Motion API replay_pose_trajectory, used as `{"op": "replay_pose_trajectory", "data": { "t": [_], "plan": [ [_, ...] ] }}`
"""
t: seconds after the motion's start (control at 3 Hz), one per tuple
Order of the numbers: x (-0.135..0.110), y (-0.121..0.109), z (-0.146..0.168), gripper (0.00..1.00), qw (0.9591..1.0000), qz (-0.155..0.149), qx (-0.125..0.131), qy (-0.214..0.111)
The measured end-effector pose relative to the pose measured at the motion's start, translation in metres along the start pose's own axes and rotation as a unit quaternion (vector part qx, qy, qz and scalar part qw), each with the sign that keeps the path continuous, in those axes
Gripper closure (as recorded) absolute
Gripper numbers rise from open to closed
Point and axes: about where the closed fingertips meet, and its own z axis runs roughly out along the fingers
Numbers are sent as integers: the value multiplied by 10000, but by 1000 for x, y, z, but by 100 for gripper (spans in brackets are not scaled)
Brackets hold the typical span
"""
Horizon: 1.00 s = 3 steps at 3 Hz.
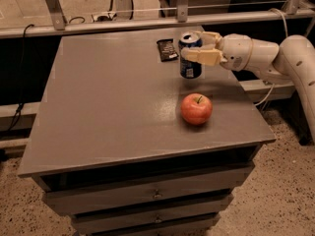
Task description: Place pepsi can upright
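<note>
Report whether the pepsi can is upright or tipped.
Upright: the dark-blue aluminium pepsi can has its silver top upward, the gripper clasping it beyond the round red apple.

A robot lab, seemingly: drawer cabinet [123, 132] on speckled floor [275, 200], metal railing [123, 24], tool [196, 46] over the cabinet.

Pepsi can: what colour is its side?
Dark blue with white lettering, silver top; the camera view shows the pepsi can in the gripper, behind the apple.

My surface [108, 107] carries a red apple [196, 108]. Just behind the apple, my tool [193, 45] clasps the upright pepsi can [190, 65], whether touching down I cannot tell; farther behind lies a black wrapper [167, 49].
</note>
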Motion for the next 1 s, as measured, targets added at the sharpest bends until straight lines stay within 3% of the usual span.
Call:
{"op": "replay_pose_trajectory", "data": {
  "t": [0.67,1.0],
  "plan": [
    [20,0,-14,58,9984,147,11,-539],
    [26,2,-18,36,9981,220,42,-575]
  ]
}}
